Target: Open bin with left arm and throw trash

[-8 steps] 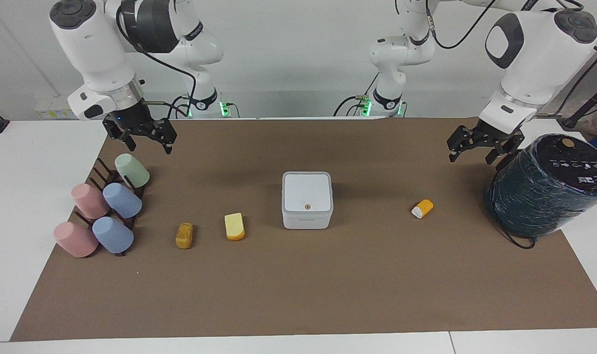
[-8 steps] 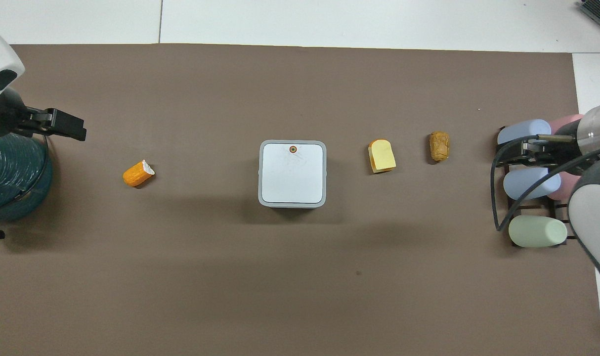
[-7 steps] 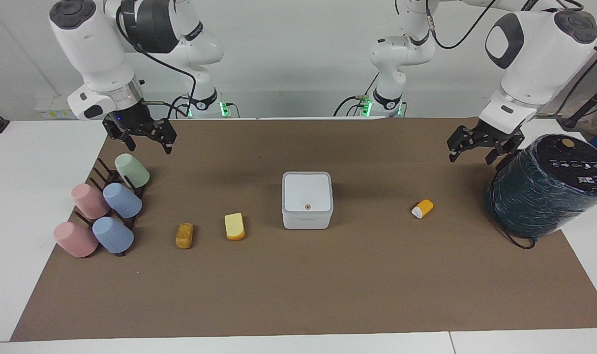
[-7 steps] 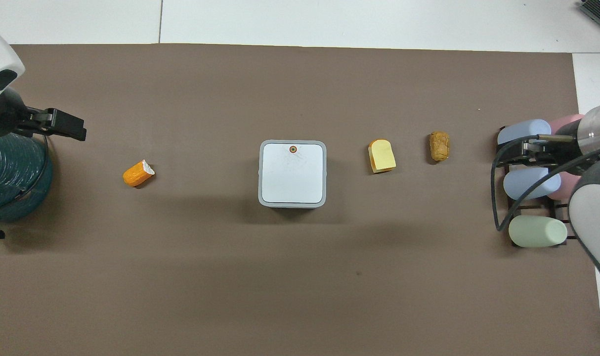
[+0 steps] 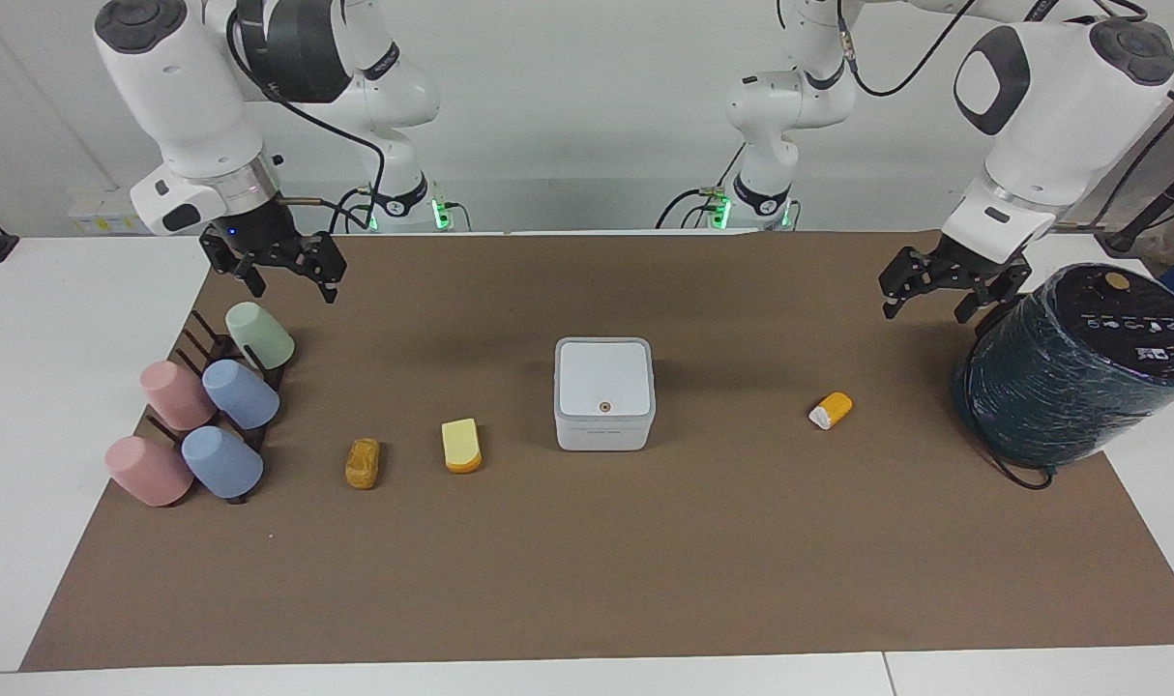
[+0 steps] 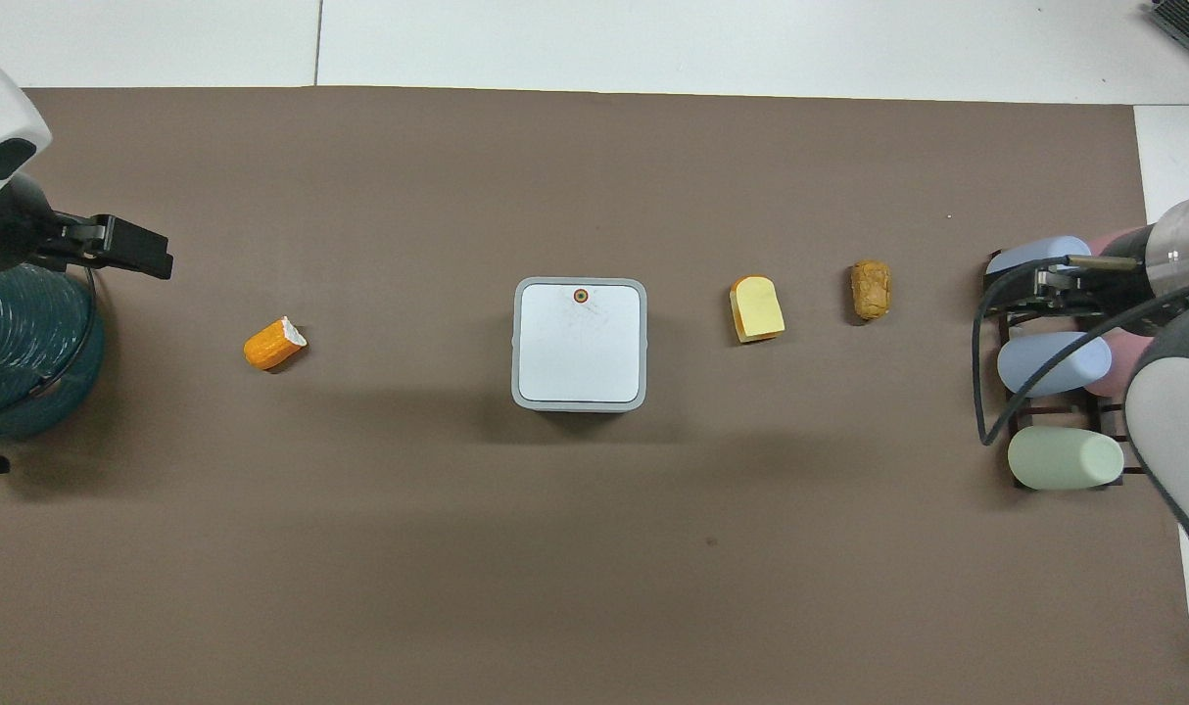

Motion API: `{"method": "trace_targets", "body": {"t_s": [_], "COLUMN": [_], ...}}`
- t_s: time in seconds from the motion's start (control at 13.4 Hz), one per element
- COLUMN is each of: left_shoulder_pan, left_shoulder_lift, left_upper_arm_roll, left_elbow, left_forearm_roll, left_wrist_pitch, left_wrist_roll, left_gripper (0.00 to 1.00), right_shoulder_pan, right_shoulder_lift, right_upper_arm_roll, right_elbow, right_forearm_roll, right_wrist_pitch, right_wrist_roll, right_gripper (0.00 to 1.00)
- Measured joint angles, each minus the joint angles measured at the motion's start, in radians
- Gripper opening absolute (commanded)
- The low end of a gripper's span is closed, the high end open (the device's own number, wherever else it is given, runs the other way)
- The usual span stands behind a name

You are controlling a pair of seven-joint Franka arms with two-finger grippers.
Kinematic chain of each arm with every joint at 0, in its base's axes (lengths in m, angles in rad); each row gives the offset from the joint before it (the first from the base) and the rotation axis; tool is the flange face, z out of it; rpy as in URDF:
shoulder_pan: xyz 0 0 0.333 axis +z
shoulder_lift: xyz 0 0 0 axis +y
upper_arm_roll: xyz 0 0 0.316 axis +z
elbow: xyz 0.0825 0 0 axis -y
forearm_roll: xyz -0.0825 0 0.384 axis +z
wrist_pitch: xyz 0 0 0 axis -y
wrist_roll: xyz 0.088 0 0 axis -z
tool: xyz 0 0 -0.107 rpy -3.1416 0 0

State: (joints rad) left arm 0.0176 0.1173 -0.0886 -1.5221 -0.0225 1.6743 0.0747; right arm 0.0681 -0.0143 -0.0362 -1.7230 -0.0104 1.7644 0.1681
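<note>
Since the earlier frame, only the right gripper [image 5: 291, 280] has crept slightly at level height over the rack of pastel plastic cups [image 5: 242, 394]; it hangs open and empty. Everything on the brown paper mat [image 5: 587, 561] lies as before. Toward the right arm's end, the brown crusty lump [image 5: 362, 462] and pale yellow wedge with orange edge [image 5: 461, 445] lie with long axes running toward the robots. Mid-mat sits the small square white-grey plastic bin [image 5: 603, 391], lid closed, orange dot on the edge away from the robots. Then comes the orange stub [image 5: 831, 410], lying aslant, white end away from the robots. Over the mat beside the dark-green wrapped cylinder [image 5: 1071, 367], the left gripper [image 5: 924, 296] hangs open, empty.
</note>
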Motion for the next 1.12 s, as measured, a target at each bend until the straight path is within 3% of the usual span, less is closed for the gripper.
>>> {"method": "trace_targets", "body": {"t_s": [0.07,0.22,0.37,0.6,0.67,0.82,1.12], "left_shoulder_pan": [-0.004,-0.056,-0.135,-0.231,-0.255,-0.314,-0.386], "left_shoulder_lift": [0.0,0.002,0.012,0.031,0.038,0.07,0.103], "left_upper_arm_roll": [-0.005,-0.009,-0.013,-0.017,-0.018,-0.018,-0.02], "left_elbow": [0.0,-0.002,-0.005,-0.03,-0.041,-0.055,-0.069], "left_forearm_roll": [-0.001,-0.001,-0.001,-0.001,-0.001,-0.001,-0.018], "left_wrist_pitch": [0.001,0.003,0.014,0.084,0.11,0.185,0.32], "left_wrist_roll": [-0.021,-0.106,-0.247,-0.441,-0.482,-0.593,-0.707], "left_gripper": [1.0,0.71,0.56,0.16,0.09,0.0,0.0], "right_shoulder_pan": [-0.001,-0.004,-0.01,-0.027,-0.027,-0.027,-0.029], "right_shoulder_lift": [0.003,0.016,0.03,0.057,0.067,0.09,0.135], "right_upper_arm_roll": [0.0,-0.001,-0.001,-0.004,-0.004,-0.004,-0.003], "right_elbow": [-0.012,-0.041,-0.068,-0.081,-0.082,-0.083,-0.113], "right_forearm_roll": [0.0,0.0,0.0,0.0,0.0,0.0,0.0], "right_wrist_pitch": [0.034,0.107,0.159,0.217,0.226,0.238,0.317], "right_wrist_roll": [0.0,0.0,0.0,0.0,0.0,0.0,0.0], "right_gripper": [1.0,1.0,1.0,1.0,1.0,1.0,1.0]}}
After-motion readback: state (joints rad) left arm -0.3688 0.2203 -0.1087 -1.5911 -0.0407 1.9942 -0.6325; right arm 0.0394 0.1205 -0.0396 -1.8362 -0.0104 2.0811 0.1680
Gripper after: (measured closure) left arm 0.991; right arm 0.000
